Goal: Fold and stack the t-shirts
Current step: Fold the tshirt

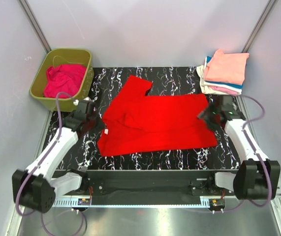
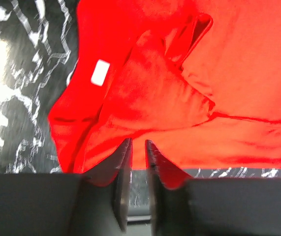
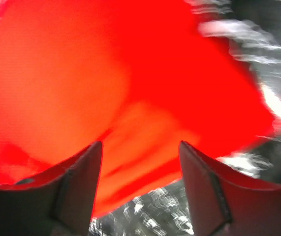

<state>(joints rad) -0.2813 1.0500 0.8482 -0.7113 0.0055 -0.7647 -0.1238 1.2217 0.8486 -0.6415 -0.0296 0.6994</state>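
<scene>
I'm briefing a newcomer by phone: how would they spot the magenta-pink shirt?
At the far left corner of the black marbled table stands an olive-green plastic tub. The crumpled magenta-pink cloth shirt lies inside it, the only shirt neither spread out nor stacked.

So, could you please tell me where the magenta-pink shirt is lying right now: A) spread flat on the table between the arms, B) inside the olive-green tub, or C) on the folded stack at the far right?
B: the magenta-pink shirt lies bunched inside the olive-green tub at the far left.
</scene>
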